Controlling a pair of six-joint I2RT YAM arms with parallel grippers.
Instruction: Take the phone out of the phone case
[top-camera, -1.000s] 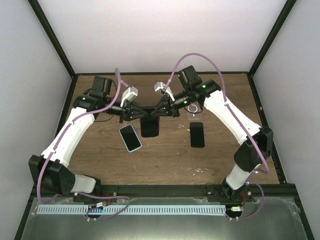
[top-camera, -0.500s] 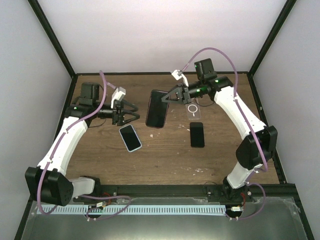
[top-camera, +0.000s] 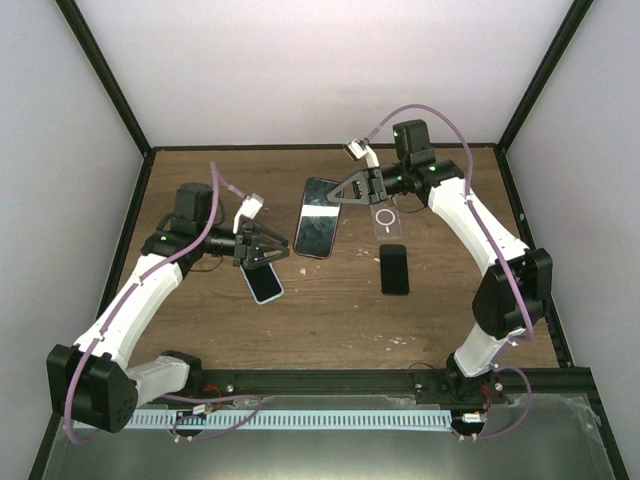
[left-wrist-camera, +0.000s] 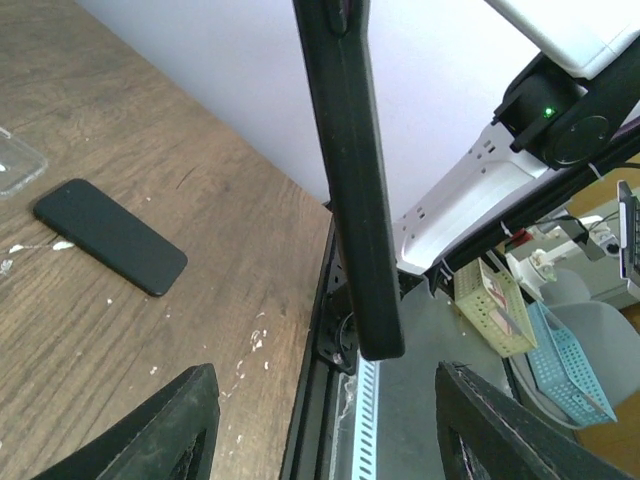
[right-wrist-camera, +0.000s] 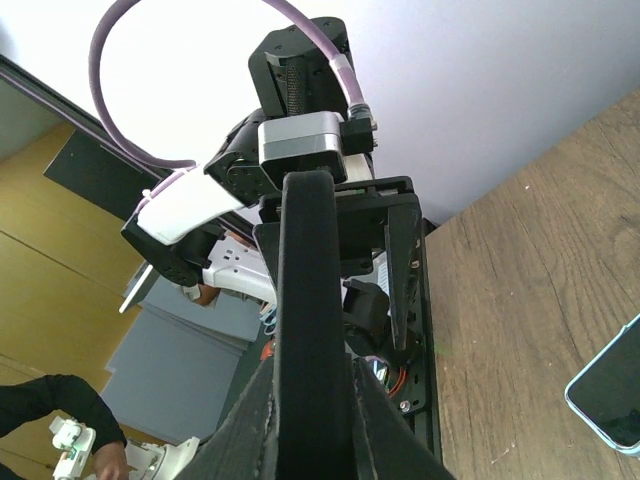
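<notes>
The phone in its black case (top-camera: 317, 220) hangs in the air over the middle of the table, screen up, held at its far end by my right gripper (top-camera: 338, 196), which is shut on it. In the right wrist view the cased phone (right-wrist-camera: 310, 300) stands edge-on between the fingers (right-wrist-camera: 255, 420). My left gripper (top-camera: 281, 251) is open and empty, just left of the phone's near end. In the left wrist view the black case edge (left-wrist-camera: 352, 190) hangs ahead, above the wide-open fingers (left-wrist-camera: 190, 420).
A light-blue phone (top-camera: 262, 278) lies on the table under the left gripper and also shows in the right wrist view (right-wrist-camera: 610, 392). A black phone-shaped slab (top-camera: 394, 268) and a clear case (top-camera: 386, 218) lie to the right. The black slab (left-wrist-camera: 110, 236) also shows in the left wrist view.
Both grippers held the cased phone high over the table. The left let go and opened. The right lifted the phone back and turned it screen-up. The left gripper then moved right again.
</notes>
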